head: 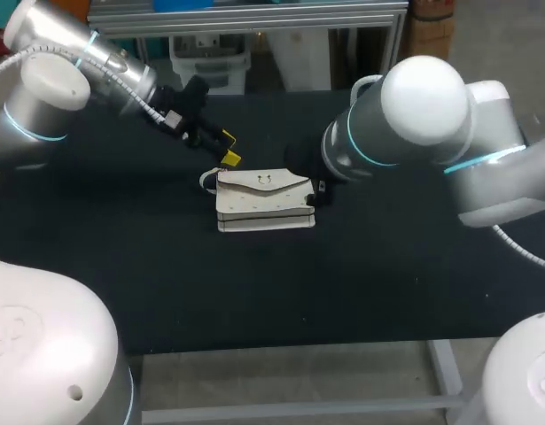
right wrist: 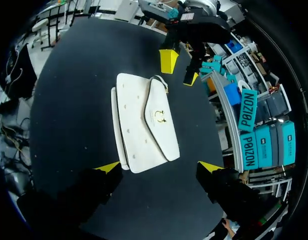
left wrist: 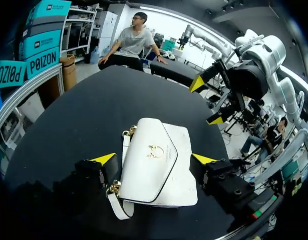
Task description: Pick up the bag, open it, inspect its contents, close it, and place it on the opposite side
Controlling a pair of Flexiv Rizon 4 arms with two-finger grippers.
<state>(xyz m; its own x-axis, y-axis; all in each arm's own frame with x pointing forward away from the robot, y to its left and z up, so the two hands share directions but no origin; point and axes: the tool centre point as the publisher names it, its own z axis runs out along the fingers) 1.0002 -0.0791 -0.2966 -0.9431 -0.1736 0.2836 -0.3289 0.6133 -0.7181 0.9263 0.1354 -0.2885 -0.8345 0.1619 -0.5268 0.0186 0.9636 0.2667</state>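
Observation:
A white bag lies flat on the black table, its flap down with a gold clasp showing. My left gripper hovers just behind the bag's left end, open, with nothing held. In the left wrist view its yellow fingertips stand wide to either side of the bag, apart from it. My right gripper is open above the bag's other end, touching nothing. In the head view my right arm's wrist partly hides that gripper. Each wrist view shows the other gripper.
The bag's white strap with gold chain links curls at the end nearest my left gripper. Bare black table surface surrounds the bag on all sides, widest toward the front edge.

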